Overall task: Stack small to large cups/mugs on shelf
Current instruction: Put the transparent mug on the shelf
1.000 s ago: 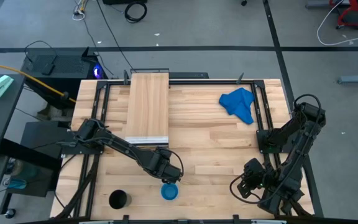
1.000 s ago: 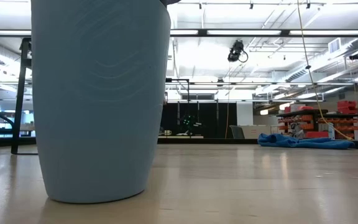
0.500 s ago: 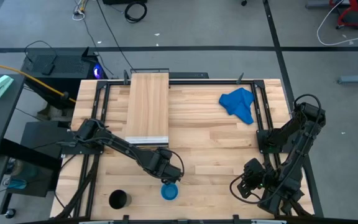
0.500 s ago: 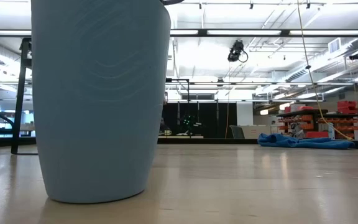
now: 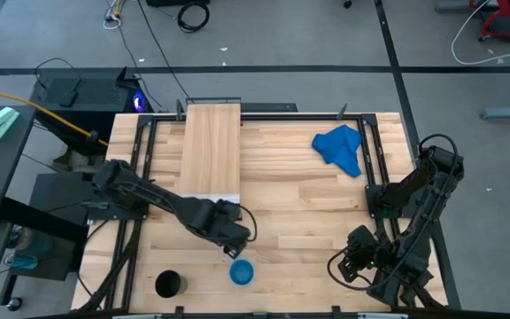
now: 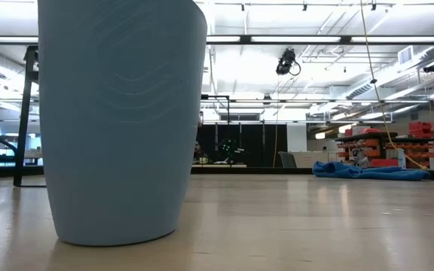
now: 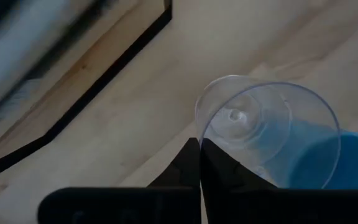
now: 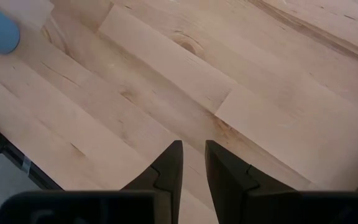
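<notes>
My left gripper (image 5: 235, 243) is shut on the small clear glass cup (image 7: 269, 134), just to the far side of the bright-blue cup (image 5: 242, 272). The blue cup stands upright on its base on the tabletop and fills the left of the low view (image 6: 123, 120). It also shows through the glass in the left wrist view (image 7: 347, 162). The black cup (image 5: 169, 284) stands upright near the table's front left. The light-wood shelf (image 5: 211, 151) lies at the far left. My right gripper (image 8: 193, 163) hangs slightly open and empty over bare wood at the front right. My left gripper pinches the clear cup's rim (image 7: 201, 133) between its two closed fingers (image 7: 185, 165), on one side of the mouth. The cup is tilted, with its mouth toward the wrist and its base (image 7: 236, 116) pointing away. It seems lifted clear of the table.
A crumpled blue cloth (image 5: 339, 149) lies at the far right of the table and shows in the low view (image 6: 375, 172). Dark frame rails (image 5: 374, 159) run along the table's sides. My right arm (image 5: 397, 230) is folded at the right edge.
My left gripper has risen, carrying the clear cup. Its dark tip no longer shows over the blue cup's rim in the low view. The blue cup has stayed in place.
</notes>
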Controlling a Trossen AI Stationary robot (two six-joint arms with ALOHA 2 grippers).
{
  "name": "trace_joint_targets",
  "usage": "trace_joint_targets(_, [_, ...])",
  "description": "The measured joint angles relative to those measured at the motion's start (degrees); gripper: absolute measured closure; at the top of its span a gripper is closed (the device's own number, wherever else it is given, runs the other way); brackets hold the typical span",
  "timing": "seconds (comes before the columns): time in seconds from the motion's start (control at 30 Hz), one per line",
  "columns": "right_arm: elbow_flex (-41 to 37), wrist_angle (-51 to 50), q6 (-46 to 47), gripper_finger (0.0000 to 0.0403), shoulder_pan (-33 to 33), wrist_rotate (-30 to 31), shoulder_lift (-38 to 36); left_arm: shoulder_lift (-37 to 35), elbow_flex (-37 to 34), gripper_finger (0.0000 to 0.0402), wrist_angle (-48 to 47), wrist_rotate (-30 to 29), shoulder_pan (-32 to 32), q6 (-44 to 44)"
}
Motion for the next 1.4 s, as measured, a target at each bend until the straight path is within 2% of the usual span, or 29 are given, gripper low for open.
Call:
trace_joint_targets(0.43, [0.0,0.0,-0.98,0.0328,0.0,0.02,0.0,-19.88,0.0,0.0398,8.23,7.26,0.25,13.28])
trace_joint_targets(0.6, [0.0,-0.02,-1.08,0.0328,0.0,-0.02,0.0,-27.1,0.0,0.0397,11.87,8.49,2.32,16.33])
trace_joint_targets(0.77, [0.0,-0.04,-1.05,0.0328,-0.33,-0.04,0.0,-32.16,0.02,0.0398,8.96,8.45,6.63,20.34])
trace_joint_targets(1.03, [0.0,-0.04,-0.34,0.0328,-1.31,0.14,0.01,-33.62,0.02,0.0399,-7.52,8.33,15.17,30.53])
trace_joint_targets(1.17, [0.0,-0.02,1.01,0.0328,-2.29,0.18,0.02,-32.99,0.02,0.0399,-11.19,8.09,19.84,36.32])
trace_joint_targets(1.4, [0.0,0.24,2.49,0.0328,-4.46,0.57,0.04,-30.6,0.09,0.0399,-16.62,1.55,27.62,44.74])
